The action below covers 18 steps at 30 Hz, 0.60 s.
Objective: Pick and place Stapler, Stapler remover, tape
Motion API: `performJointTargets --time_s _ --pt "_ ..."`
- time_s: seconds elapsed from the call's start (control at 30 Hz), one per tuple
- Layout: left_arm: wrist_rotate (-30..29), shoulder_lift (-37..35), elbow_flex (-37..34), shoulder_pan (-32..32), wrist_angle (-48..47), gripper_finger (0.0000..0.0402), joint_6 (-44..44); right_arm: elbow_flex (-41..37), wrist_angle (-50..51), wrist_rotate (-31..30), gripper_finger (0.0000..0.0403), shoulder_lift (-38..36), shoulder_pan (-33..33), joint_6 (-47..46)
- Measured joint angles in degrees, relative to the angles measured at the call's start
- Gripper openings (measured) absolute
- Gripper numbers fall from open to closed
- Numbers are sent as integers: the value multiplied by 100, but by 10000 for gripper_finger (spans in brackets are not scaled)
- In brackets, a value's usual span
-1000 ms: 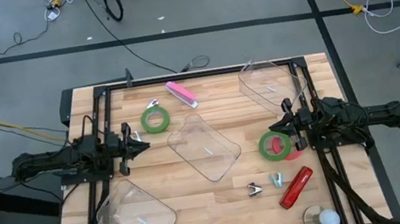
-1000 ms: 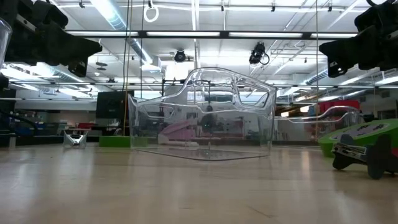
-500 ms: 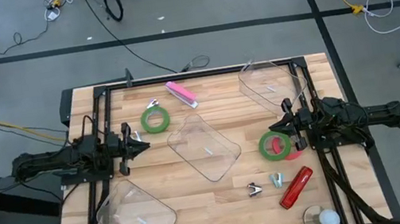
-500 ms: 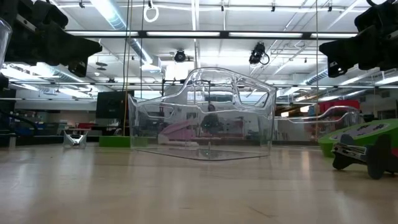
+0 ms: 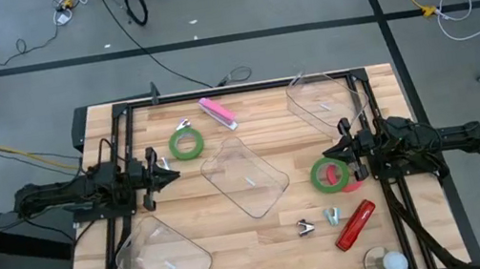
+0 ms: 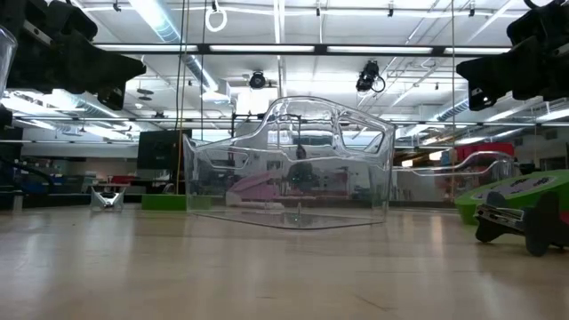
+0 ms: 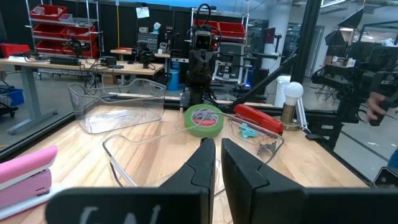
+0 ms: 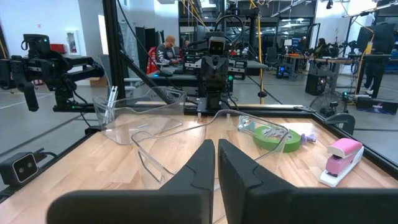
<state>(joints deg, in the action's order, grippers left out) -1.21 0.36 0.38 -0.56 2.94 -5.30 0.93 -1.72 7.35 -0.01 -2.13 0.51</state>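
Your left gripper (image 5: 169,176) is closed on nothing and waits at the left side of the table (image 5: 276,240). Your right gripper (image 5: 330,155) is closed and empty too, just beside the green and red-pink tape (image 5: 330,174). The other green tape (image 5: 186,144) and pink stapler (image 5: 216,112) lie loose. The middle clear tray (image 5: 245,178) looks ready to get them.

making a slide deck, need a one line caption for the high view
Both arms wait at the table's sides, left end effector and right end effector shut, amid three clear trays, tape rolls, a pink stapler and a red stapler.
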Motion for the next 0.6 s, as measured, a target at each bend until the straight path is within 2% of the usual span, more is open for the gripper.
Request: performJointTargets --time_s 0.6 --pt "0 0 1 0 0 30 0 0 -292 41 23 0 -2 -306"
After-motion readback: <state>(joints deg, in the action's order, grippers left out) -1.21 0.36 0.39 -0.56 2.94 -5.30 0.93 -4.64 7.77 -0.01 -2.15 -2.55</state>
